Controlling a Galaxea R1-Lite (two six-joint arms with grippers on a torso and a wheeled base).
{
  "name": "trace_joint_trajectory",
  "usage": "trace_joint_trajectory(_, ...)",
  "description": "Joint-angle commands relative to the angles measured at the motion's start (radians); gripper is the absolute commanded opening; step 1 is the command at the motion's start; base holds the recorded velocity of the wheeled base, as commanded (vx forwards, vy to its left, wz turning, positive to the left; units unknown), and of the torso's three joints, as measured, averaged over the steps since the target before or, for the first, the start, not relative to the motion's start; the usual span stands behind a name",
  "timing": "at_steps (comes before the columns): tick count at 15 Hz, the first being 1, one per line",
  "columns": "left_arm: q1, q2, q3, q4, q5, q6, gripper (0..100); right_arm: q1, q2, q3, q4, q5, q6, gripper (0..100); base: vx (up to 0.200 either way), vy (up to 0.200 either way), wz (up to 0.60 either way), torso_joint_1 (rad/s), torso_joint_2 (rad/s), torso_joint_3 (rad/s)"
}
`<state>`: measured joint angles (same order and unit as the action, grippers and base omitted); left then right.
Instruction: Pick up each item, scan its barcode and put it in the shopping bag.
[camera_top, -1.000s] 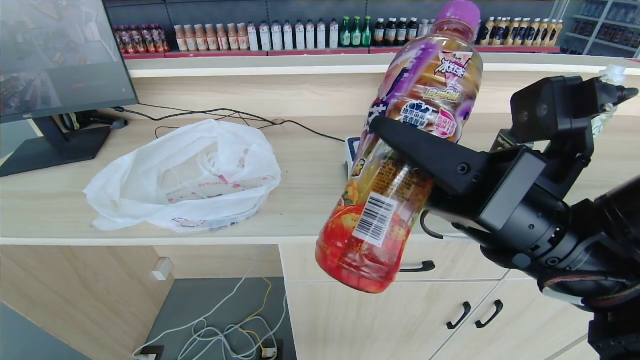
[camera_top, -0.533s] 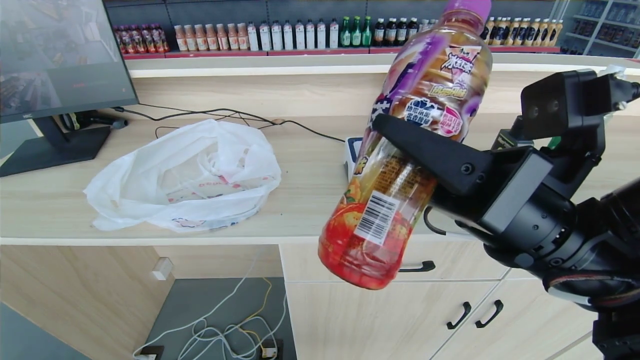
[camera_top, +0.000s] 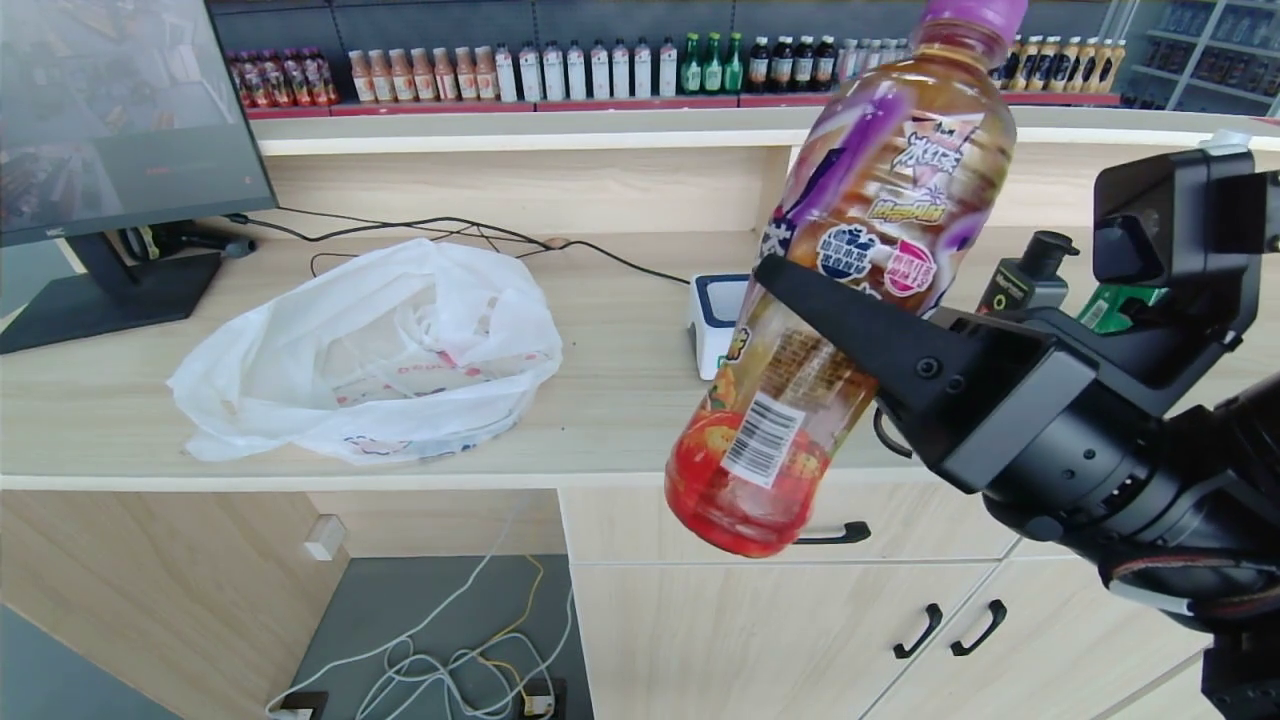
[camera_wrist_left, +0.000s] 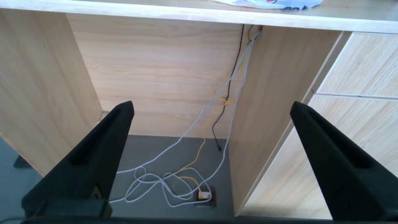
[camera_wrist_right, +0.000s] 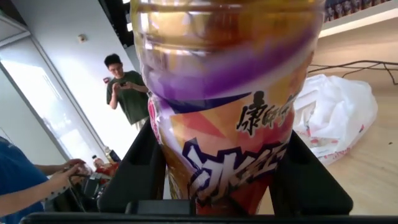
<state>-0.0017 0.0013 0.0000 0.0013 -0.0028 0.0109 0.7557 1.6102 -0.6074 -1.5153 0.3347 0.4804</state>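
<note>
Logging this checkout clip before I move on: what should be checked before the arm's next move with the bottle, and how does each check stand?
1. Grip: the right gripper is shut around the middle of the bottle: ok.
2. The barcode is clear of the fingers: ok.
3. The barcode is turned to the scanner on the counter: not ok, it faces the head camera.
4. The shopping bag lies mouth-up on the counter: ok, it seems.
5. The left gripper is out of the way, open, in front of the counter: ok.
6. Scan registered: cannot tell.
</note>
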Motion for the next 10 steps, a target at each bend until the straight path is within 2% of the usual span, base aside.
trace_joint_trajectory(1, 0.0, 0.0, 0.0, 0.0, 0.0, 0.0, 100, -0.015, -0.009, 0.018, 0.0, -0.011, -0.023, 0, 0.0, 0.0, 0.0, 0.0, 0.0, 0.0)
trace_joint_trajectory(4, 0.0, 0.0, 0.0, 0.0, 0.0, 0.001, 100, -0.041, -0.026, 0.038, -0.002, -0.02, -0.125, 0, 0.0, 0.0, 0.0, 0.0, 0.0, 0.0)
trace_joint_trajectory(7, 0.0, 0.0, 0.0, 0.0, 0.001, 0.001, 100, -0.067, -0.036, 0.035, 0.001, -0.132, -0.192, 0, 0.0, 0.0, 0.0, 0.0, 0.0, 0.0)
trace_joint_trajectory(10, 0.0, 0.0, 0.0, 0.0, 0.001, 0.001, 100, -0.128, -0.033, 0.035, 0.012, -0.249, -0.324, 0, 0.0, 0.0, 0.0, 0.0, 0.0, 0.0)
